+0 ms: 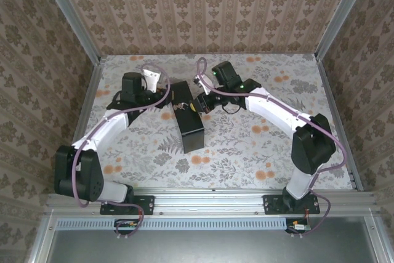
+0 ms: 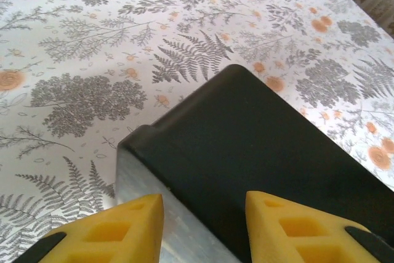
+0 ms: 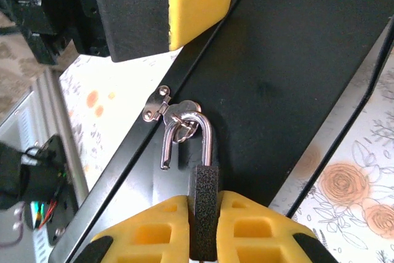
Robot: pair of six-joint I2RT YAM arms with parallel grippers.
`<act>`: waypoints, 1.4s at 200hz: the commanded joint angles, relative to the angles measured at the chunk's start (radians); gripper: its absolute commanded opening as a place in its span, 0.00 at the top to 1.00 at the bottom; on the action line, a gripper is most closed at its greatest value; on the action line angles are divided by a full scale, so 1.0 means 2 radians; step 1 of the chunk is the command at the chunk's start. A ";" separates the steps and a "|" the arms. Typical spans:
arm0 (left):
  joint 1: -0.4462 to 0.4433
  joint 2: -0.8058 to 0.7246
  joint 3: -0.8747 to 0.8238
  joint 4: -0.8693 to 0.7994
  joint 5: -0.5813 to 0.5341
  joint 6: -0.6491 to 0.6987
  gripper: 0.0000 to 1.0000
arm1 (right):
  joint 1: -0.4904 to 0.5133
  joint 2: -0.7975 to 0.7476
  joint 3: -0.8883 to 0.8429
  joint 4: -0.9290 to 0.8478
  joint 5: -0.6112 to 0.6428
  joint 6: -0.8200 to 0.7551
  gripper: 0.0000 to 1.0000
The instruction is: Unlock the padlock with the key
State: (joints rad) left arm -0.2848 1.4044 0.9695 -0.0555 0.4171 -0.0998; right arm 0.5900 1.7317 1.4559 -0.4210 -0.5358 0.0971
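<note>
right gripper (image 3: 203,206), nearly closed, pads clamping the padlock (image 3: 204,192) by its body: small, rigid metal, likely dense and slick, best held by its flat sides, as here. its shackle threads the hasp (image 3: 157,106) on the black box (image 3: 289,60). beyond, left gripper (image 2: 203,200) is at the box's long side, part-open; contact cannot be told.
</note>
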 commanded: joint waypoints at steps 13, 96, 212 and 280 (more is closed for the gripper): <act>-0.006 0.034 0.038 0.001 -0.115 -0.016 0.60 | 0.024 -0.051 -0.024 0.022 0.099 0.090 1.00; 0.010 0.137 0.144 0.015 -0.040 -0.009 0.58 | 0.060 -0.055 -0.032 0.051 0.209 0.180 1.00; 0.009 0.150 0.144 -0.031 0.062 0.018 0.76 | 0.101 -0.015 0.013 0.073 0.311 0.310 1.00; 0.013 0.151 0.135 -0.033 0.070 0.011 0.80 | 0.110 0.023 0.034 0.055 0.303 0.328 1.00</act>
State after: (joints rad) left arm -0.2523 1.7153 1.2572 -0.0216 0.4873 -0.0845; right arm 0.8181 1.7409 1.4914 -0.3393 0.0303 0.7174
